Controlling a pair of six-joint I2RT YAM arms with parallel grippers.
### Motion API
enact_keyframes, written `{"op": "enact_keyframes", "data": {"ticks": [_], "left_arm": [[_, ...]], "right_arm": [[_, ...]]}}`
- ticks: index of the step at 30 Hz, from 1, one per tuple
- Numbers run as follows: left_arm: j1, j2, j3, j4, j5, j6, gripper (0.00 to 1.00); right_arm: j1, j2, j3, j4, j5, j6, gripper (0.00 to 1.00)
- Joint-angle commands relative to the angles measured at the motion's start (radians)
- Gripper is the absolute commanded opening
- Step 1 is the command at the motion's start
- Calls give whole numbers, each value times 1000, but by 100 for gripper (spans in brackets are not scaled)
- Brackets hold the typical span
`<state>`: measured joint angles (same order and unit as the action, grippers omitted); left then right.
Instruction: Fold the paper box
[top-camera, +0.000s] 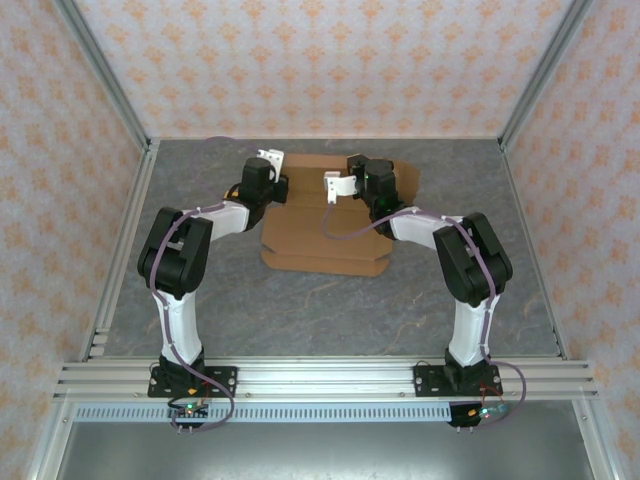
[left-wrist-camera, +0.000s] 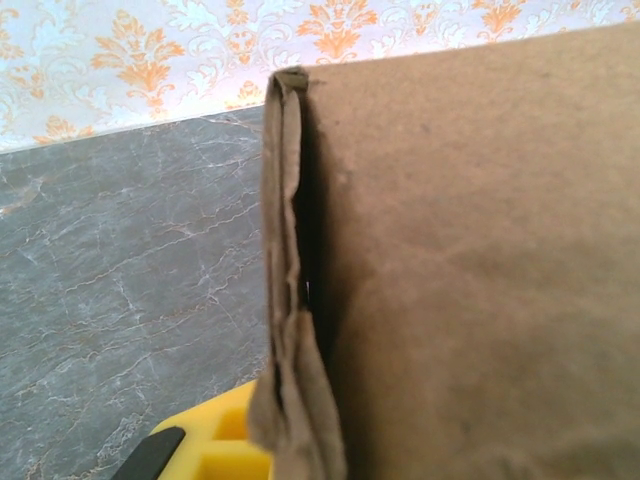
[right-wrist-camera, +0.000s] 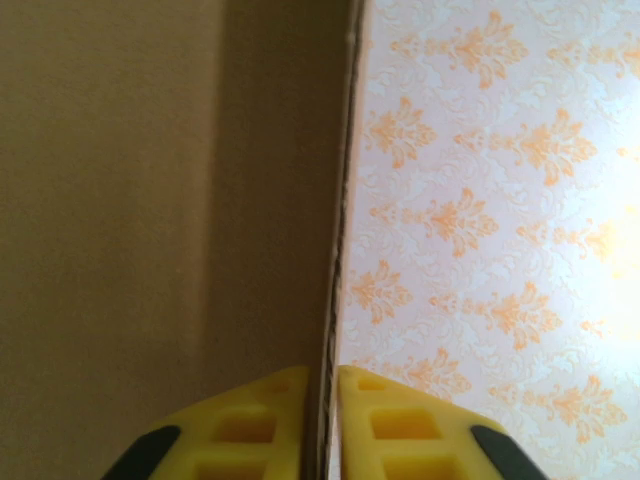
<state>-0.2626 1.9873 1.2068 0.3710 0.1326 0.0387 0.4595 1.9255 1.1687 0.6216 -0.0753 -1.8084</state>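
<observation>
Our left fingers (left-wrist-camera: 222, 440) clench one flap edge of the paper box (top-camera: 330, 225), and our right fingers (right-wrist-camera: 400, 425) straddle another. It lies on the table (top-camera: 300, 320) between both pairs, equally near each.

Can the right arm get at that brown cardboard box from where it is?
Probably yes: the right arm's fingers sit on either side of an edge of the paper box, with nothing between them and the cardboard.

One paper box (top-camera: 325, 240). Two pincers: left pincer (top-camera: 270, 163), right pincer (right-wrist-camera: 322, 388). One table (top-camera: 300, 315).
</observation>
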Motion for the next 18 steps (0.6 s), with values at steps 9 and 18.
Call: {"op": "enact_keyframes", "data": {"ticks": [9, 18], "left_arm": [[-18, -66, -30, -16, -59, -40, 0], [-18, -132, -65, -76, -124, -70, 0]], "right_arm": [[27, -67, -38, 11, -25, 56, 55], [89, -222, -157, 9, 25, 273, 72]]}}
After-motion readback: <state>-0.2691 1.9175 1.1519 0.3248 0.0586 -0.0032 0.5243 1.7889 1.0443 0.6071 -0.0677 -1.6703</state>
